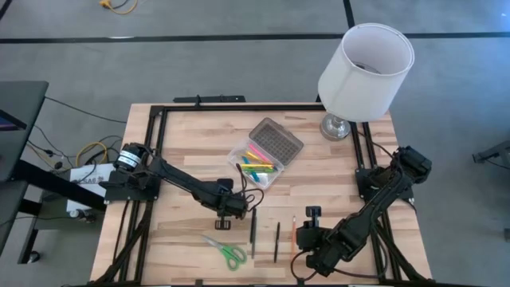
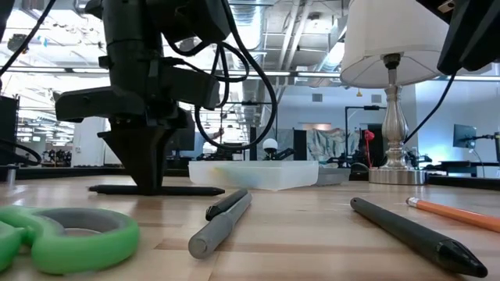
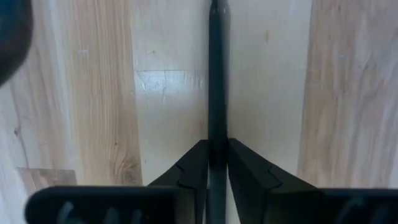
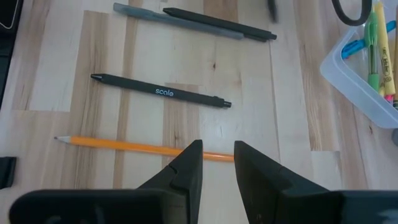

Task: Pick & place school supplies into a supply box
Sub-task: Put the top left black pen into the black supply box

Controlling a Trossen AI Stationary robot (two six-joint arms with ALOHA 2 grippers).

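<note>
Partway through: I have a black pen (image 3: 216,93) pinched in the left gripper's (image 3: 217,163) fingers, low on the surface.
Supply box (image 1: 264,154) holds several markers; scissors (image 1: 226,249), pencil (image 4: 134,147), pens remain; right gripper (image 4: 217,163) narrowly parted.

Pale wood-grain counter (image 1: 183,151) with black frame rails. At frame centre, clear supply box (image 1: 256,165) holding yellow, pink, green and blue markers; hinged grey lid (image 1: 276,142) patterned with a grid of dots. Lower centre: bright green-handled scissors (image 1: 225,250), a black pen with white lettering (image 4: 160,91), a grey pen (image 2: 220,224), an orange pencil (image 4: 143,147). Matte black fingers (image 3: 249,171) around a thin black pen (image 3: 216,93). Upper right: white lampshade (image 1: 366,70) on a silver base. Grey floor beyond.
</note>
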